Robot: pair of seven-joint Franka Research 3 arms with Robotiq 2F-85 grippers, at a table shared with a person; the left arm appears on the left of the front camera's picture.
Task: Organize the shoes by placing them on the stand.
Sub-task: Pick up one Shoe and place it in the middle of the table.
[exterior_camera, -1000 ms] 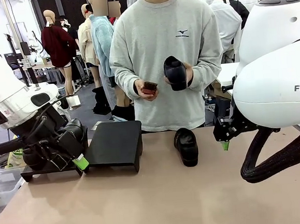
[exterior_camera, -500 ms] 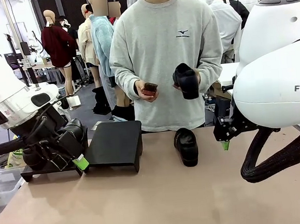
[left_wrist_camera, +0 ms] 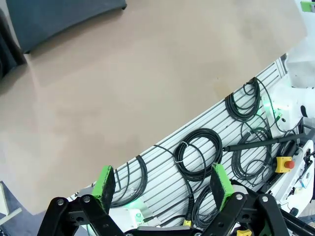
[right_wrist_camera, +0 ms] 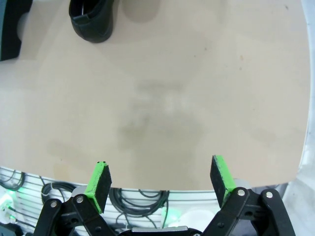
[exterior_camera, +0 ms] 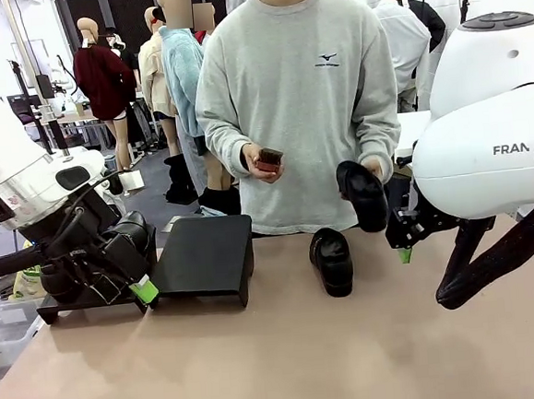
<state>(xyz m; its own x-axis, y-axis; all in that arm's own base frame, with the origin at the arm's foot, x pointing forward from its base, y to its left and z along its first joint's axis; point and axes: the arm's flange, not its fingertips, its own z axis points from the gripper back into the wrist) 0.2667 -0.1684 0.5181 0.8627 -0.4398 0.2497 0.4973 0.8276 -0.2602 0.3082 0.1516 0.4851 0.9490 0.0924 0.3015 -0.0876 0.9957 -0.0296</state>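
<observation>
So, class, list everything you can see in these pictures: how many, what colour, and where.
table: one, tan, between robot and far side
stand: two units, black, table's far left; one partly hidden by the left arm
shoes: four, black; one on the table right of the stand, one held up over the far edge, two on the left stand unit, partly hidden by the left arm
small object: one, dark red, held above the far edge
cables: several coils, black, below the table's near edge
person: one, grey sweatshirt, far side; one hand holds a shoe, the other holds the small object
left end effector: black, green pads, open, empty, by the stand
right end effector: same colours, open, empty, over the table's right
</observation>
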